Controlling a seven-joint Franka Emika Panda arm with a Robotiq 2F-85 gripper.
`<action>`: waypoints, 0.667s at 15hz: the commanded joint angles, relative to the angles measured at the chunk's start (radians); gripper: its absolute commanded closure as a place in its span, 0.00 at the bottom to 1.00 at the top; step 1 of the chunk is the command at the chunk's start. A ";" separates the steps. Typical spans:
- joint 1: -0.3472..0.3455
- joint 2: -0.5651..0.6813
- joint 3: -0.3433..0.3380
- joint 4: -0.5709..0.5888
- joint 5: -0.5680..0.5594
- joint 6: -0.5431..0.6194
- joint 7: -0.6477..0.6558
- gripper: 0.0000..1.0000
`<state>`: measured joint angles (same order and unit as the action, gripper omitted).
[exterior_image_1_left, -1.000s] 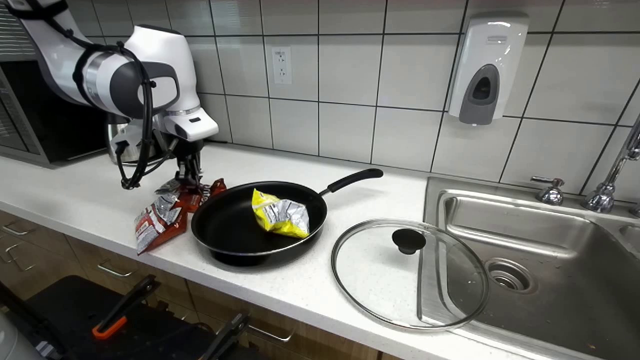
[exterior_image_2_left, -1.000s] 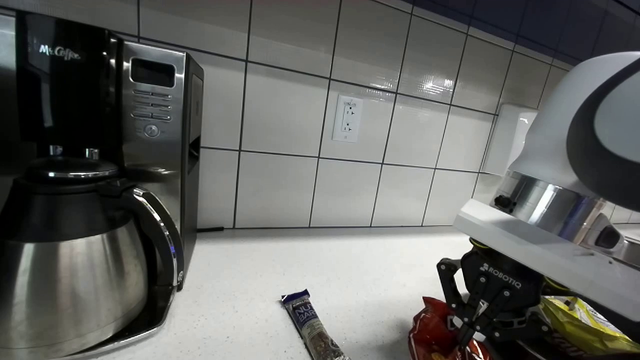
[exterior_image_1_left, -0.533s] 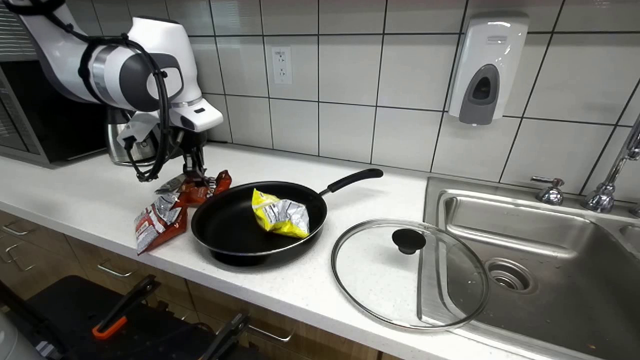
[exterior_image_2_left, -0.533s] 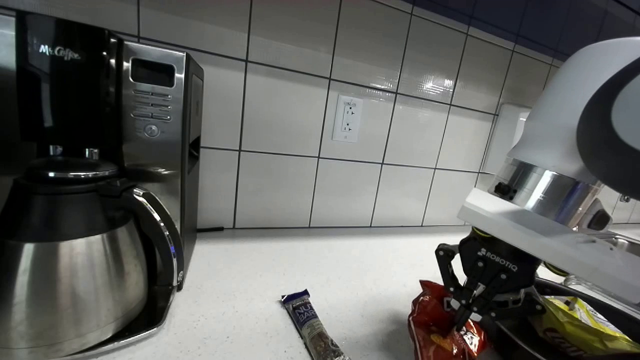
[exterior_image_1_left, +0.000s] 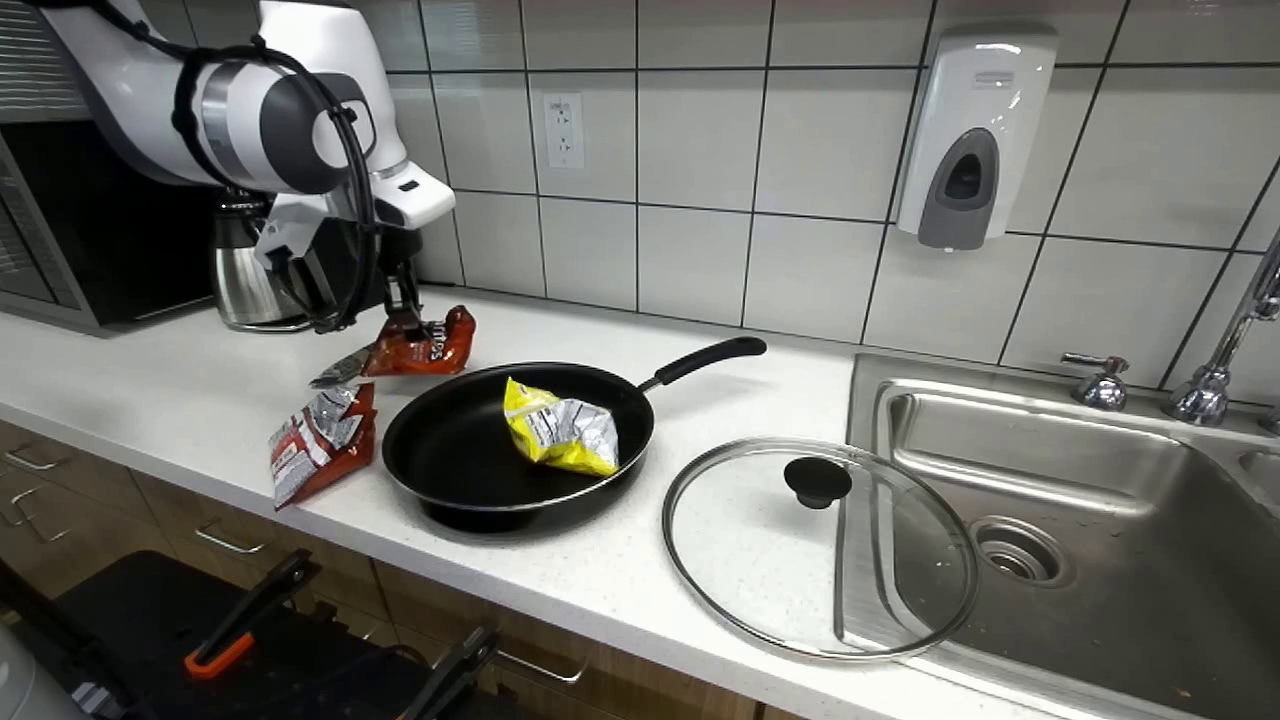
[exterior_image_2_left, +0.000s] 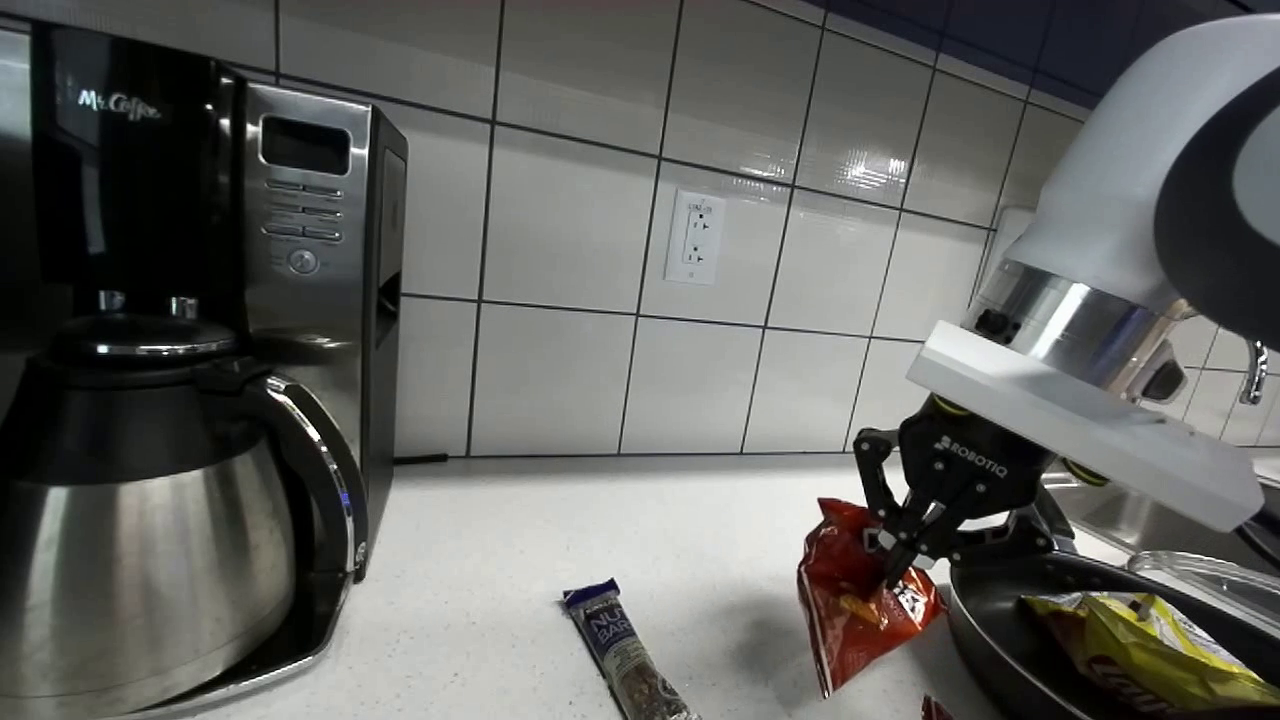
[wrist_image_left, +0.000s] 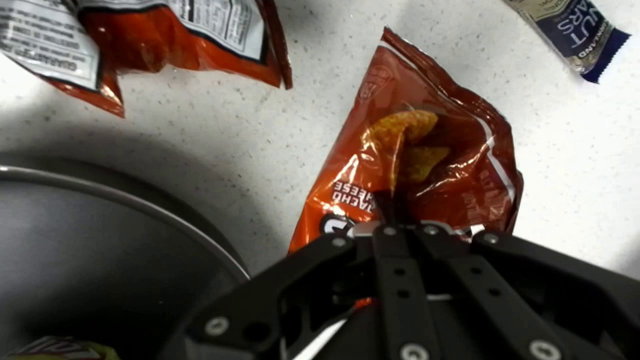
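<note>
My gripper (exterior_image_2_left: 893, 575) is shut on a red chip bag (exterior_image_2_left: 860, 620), pinching it near its middle. Nacho-cheese lettering and a picture of chips show on this bag (wrist_image_left: 450, 175) in the wrist view. It hangs tilted above the white counter, casting a shadow there. A second red bag (exterior_image_1_left: 320, 445) lies on the counter near the front edge. Right beside it stands the black frying pan (exterior_image_1_left: 450, 440), with a crumpled yellow bag (exterior_image_1_left: 560, 430) inside. A nut bar (exterior_image_2_left: 630, 655) in a blue-ended wrapper lies on the counter, on the coffee maker's side of the held bag.
The pan's black handle (exterior_image_1_left: 710, 358) points toward the tiled wall. A glass lid (exterior_image_1_left: 740, 560) overlaps the edge of the steel sink (exterior_image_1_left: 1000, 430). A coffee maker (exterior_image_2_left: 320, 300) with a steel carafe (exterior_image_2_left: 150, 580) stands against the wall.
The gripper has risen with the red bag, lifting it off the counter and shifting slightly toward the tiled wall. The other bags, pan, lid and nut bar have stayed put.
</note>
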<state>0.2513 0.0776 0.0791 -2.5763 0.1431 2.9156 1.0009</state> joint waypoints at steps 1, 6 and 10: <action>-0.018 -0.066 0.000 -0.007 -0.076 -0.028 0.034 1.00; -0.005 -0.147 -0.017 -0.038 -0.135 -0.065 0.070 1.00; -0.055 -0.223 0.029 -0.086 -0.142 -0.099 0.080 1.00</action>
<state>0.2446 -0.0474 0.0661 -2.6056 0.0197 2.8681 1.0491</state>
